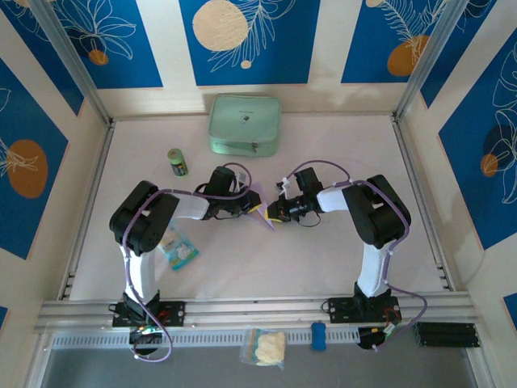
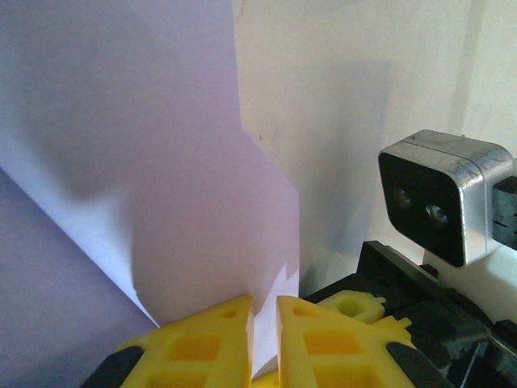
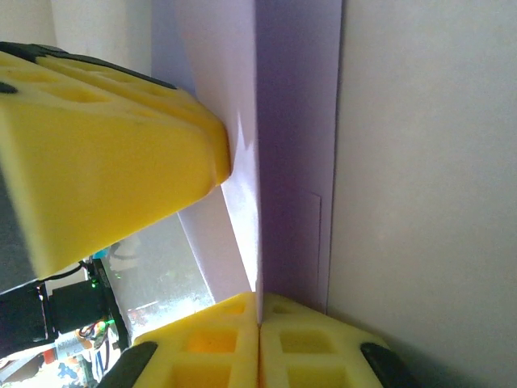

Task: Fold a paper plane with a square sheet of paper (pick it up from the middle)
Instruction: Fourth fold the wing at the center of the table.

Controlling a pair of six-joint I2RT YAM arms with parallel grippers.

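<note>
The lavender paper is folded and stands on the table between both arms at mid-table. In the left wrist view the paper rises from my left gripper, whose yellow fingers are slightly open at its lower edge with a thin slit between them. My right gripper is shut tight on a vertical crease of the paper. One yellow finger of the left gripper presses the sheet from the left. In the top view my left gripper and right gripper meet tip to tip at the paper.
A mint-green pouch lies at the back centre, and a small green can stands left of it. A blue-and-white snack packet lies by the left arm. A plastic bag and a blue item sit at the front rail.
</note>
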